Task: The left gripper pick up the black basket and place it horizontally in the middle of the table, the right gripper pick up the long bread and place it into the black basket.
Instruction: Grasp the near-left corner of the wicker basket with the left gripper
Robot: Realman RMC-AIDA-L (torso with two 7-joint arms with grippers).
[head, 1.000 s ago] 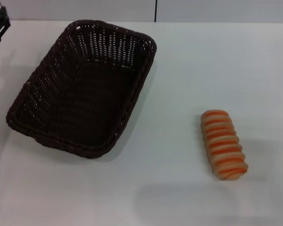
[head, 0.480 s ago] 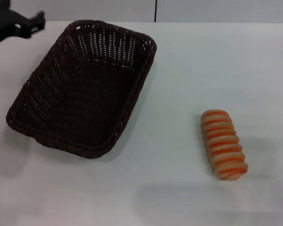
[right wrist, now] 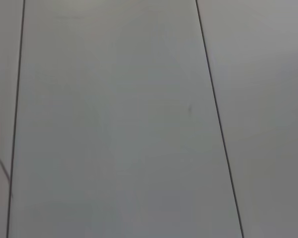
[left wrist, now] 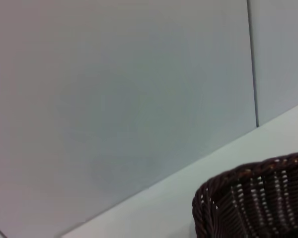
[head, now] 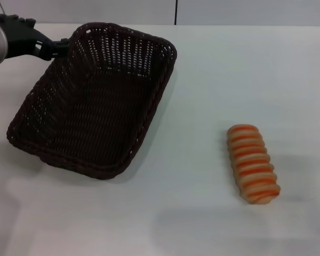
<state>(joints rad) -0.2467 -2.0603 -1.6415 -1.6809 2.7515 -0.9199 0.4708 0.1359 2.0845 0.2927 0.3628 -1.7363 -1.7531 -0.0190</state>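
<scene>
Reaching at the upper left of the frame, my left gripper [head: 61, 47] meets the black basket's [head: 96, 101] far rim; finger opening: cannot tell. Risk: snagging the weave, tipping it.

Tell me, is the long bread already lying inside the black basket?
No, the long bread lies on the bare white table, well apart from the black basket, which holds nothing.

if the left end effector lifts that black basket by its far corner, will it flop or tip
The black basket probably holds its shape: the tight weave and braided rim look stiff. Gripped near one far corner, where the left end effector sits, it would likely hang tilted, its long body drooping. It is empty with an open weave, so probably light.
</scene>
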